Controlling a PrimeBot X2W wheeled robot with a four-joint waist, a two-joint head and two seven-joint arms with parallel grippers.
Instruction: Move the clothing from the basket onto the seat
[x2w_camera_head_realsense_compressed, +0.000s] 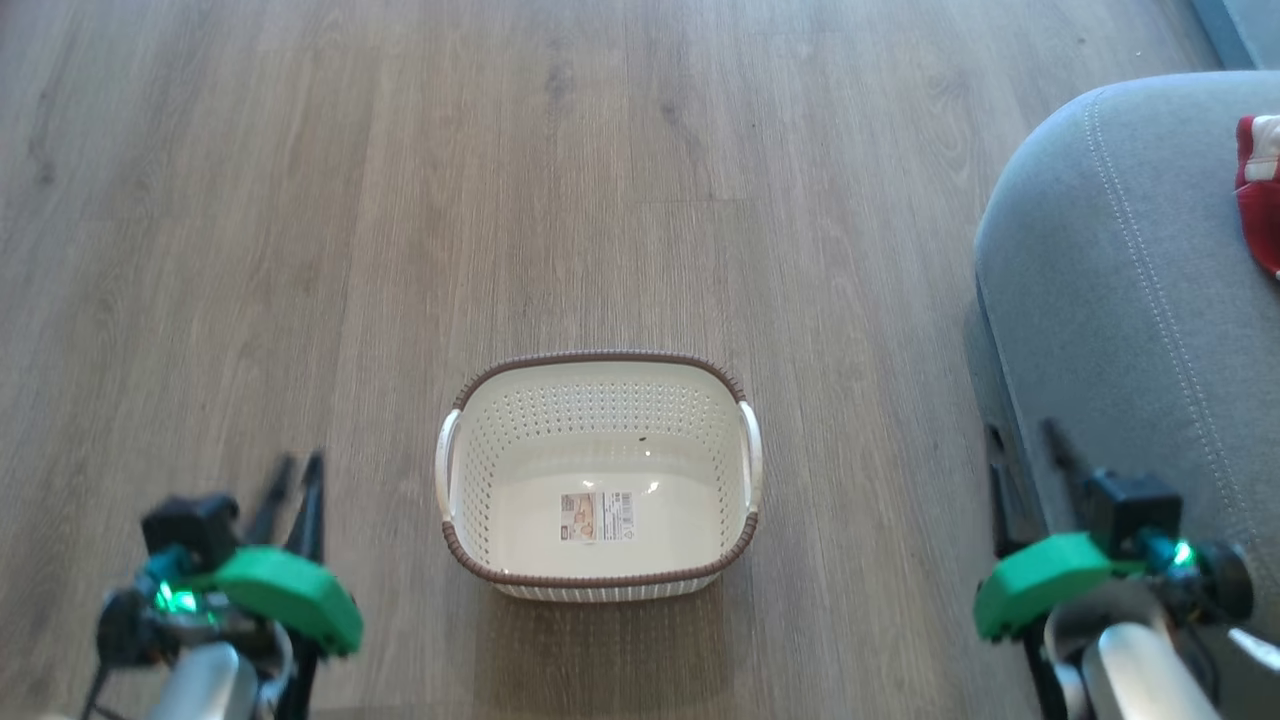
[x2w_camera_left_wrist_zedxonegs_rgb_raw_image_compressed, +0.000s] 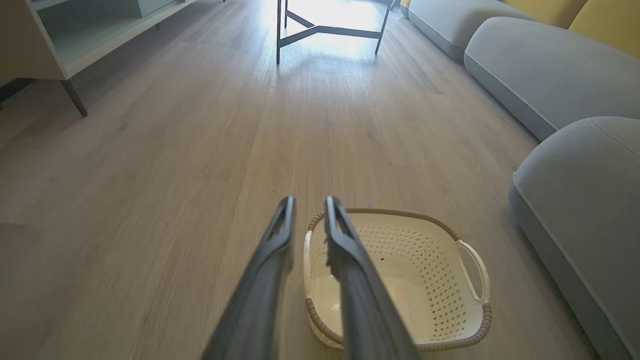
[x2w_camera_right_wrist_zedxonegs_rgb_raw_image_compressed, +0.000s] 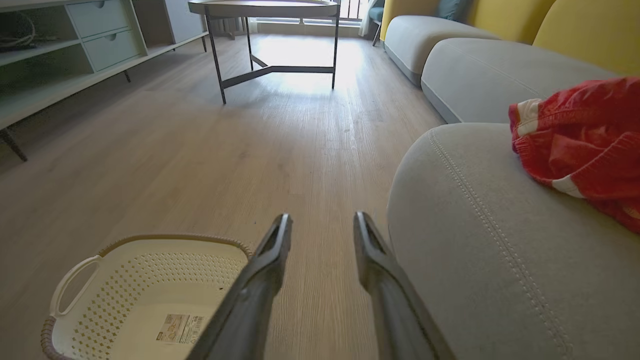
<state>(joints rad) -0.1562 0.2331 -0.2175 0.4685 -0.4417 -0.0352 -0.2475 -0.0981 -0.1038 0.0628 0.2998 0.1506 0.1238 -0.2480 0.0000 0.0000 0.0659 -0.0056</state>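
The cream basket stands on the wood floor between my arms, holding nothing but a sticker on its bottom. Red clothing with white stripes lies on the grey seat at the right edge. My left gripper hovers left of the basket, its fingers a narrow gap apart and empty. In the left wrist view the left gripper points past the basket. My right gripper stands open and empty beside the seat's front corner. The right wrist view has the right gripper between basket and seat, clothing farther right.
A dark metal-legged table stands farther down the floor. A low shelf unit runs along the left wall. More grey sofa cushions with yellow backs line the right side. Open wood floor lies ahead of the basket.
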